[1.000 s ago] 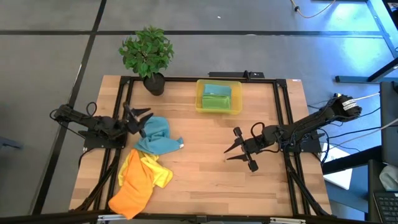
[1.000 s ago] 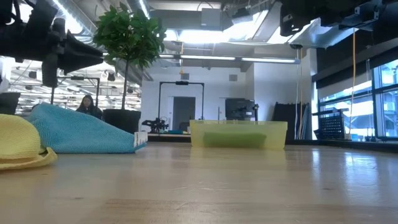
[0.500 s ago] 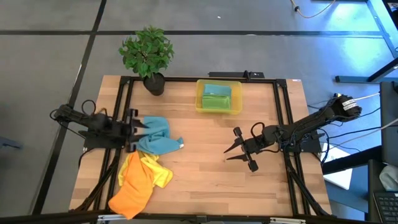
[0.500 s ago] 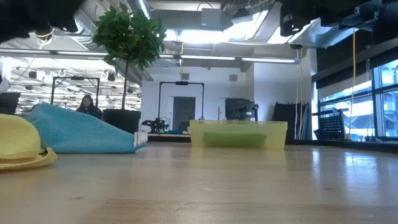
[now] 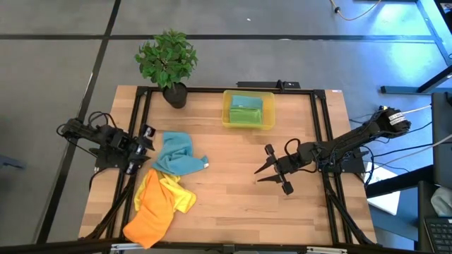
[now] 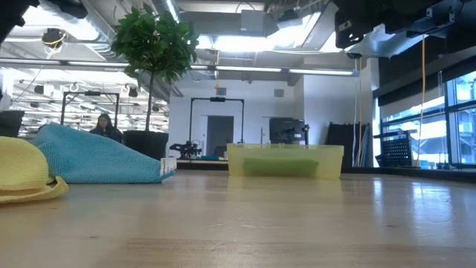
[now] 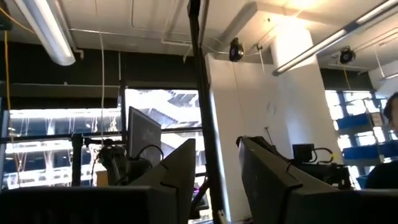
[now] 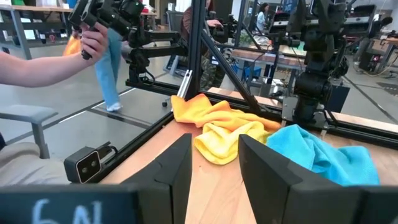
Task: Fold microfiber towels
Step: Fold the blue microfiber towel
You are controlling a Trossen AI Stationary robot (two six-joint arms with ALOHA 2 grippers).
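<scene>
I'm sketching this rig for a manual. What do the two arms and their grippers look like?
Both arms are black, slim and jointed, with loose black cables trailing at their bases. The right gripper ends in two tapered, pointed black fingers; the left gripper is black too, its fingers flat and angular. The right arm's base has a pale patch.

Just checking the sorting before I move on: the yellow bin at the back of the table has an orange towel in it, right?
Not quite. The yellow bin at the back of the table holds a teal-blue towel and a green towel, as the high view shows. The orange towel lies on the table near the front left.
</scene>
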